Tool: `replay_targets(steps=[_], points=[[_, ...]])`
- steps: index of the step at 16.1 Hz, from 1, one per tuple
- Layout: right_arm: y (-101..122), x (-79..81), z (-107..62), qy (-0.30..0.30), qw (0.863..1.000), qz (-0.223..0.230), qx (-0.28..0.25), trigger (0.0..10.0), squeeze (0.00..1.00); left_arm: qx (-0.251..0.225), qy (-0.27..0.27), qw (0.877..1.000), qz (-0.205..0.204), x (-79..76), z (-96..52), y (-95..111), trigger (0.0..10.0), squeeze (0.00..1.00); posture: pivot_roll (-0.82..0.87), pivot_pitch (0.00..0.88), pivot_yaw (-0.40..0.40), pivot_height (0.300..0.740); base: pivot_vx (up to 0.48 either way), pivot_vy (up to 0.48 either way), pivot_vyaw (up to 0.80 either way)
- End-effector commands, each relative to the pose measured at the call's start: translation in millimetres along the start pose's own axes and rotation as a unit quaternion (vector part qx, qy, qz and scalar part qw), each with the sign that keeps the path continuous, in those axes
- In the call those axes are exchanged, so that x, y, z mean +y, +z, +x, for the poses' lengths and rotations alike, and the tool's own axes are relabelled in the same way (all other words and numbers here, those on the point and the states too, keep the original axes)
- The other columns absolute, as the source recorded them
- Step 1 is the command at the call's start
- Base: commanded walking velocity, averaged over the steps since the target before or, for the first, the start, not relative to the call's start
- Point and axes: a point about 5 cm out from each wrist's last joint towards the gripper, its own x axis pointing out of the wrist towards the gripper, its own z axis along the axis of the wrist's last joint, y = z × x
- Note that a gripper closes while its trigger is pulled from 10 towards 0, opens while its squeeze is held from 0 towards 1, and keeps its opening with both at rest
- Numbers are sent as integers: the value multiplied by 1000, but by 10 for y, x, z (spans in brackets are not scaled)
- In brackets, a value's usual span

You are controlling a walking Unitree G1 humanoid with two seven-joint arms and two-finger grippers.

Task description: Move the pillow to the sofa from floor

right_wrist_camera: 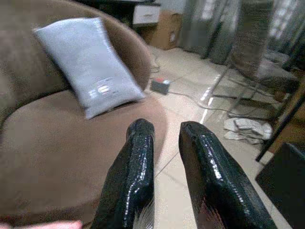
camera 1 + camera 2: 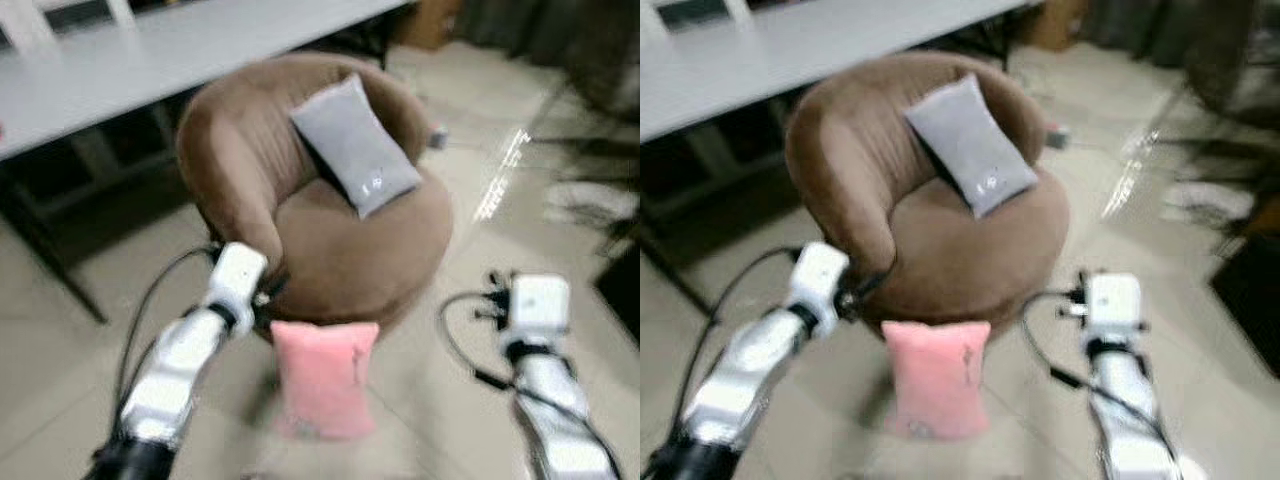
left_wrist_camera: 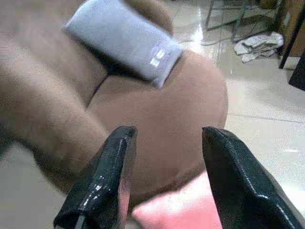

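- Pink pillow [image 2: 325, 378] upright on the tiled floor [image 2: 440, 400], just in front of the round brown sofa chair [image 2: 340, 250] and touching or nearly touching its base — not yet lifted, so the move itself not begun.
- Grey pillow [image 2: 355, 143] already propped against the sofa chair's backrest, on the seat; bare seat in front of it, probably room for the pink one.
- Left hand [image 3: 164, 179] raised just above and beside the pink pillow's upper left corner, fingers [image 3: 102, 183] spread to a moderate gap, nothing between them; pink fabric visible just below the tips in the left wrist view.
- Right hand [image 1: 164, 167] off to the pillow's right, well apart from it, fingers close together with a narrow gap, empty.
- Left to do, by judgement: close in on the pink pillow, grasp, lift over the seat edge, set down.
- Head views blurred — fingertips not made out there, so contact between left hand and pillow hard to tell.
- Grey counter [image 2: 200, 40] behind the sofa chair cut off at the frame's top; crumpled white cloth [image 3: 257, 44] on the floor beyond, soft in detail.
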Motion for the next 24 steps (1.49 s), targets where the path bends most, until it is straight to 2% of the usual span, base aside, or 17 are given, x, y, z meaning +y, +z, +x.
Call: replay_targets(steps=[1,4,10,17,19,22,24], points=[[12,0,45,12,1000,-10,-8,10000,0,-2,10,1000,1,12,-18,29,10000,0,33,28,18,740,0,435,0],[80,23,155,20,999,7,-29,10000,0,-1,18,1000,3,-4,-80,36,10000,0,53,31,-8,740,0,434,-533],[-45,60,53,7,999,34,-22,10000,0,3,19,1000,10,2,-43,42,10000,0,42,37,1,740,0,433,-800],[-21,17,81,-2,999,37,-30,10000,0,-15,19,1000,12,26,60,121,10000,0,36,26,-4,740,0,434,-800],[-25,30,108,11,998,52,-31,10000,0,-33,21,999,-3,19,57,170,10000,0,42,26,-9,740,0,0,-400],[-42,46,139,12,998,59,-24,10000,0,-66,13,998,2,29,71,253,10000,0,57,31,-18,740,0,0,0],[-49,57,137,9,997,69,-19,10000,0,-65,12,998,12,42,106,264,10000,0,50,31,-15,740,330,0,-306]])
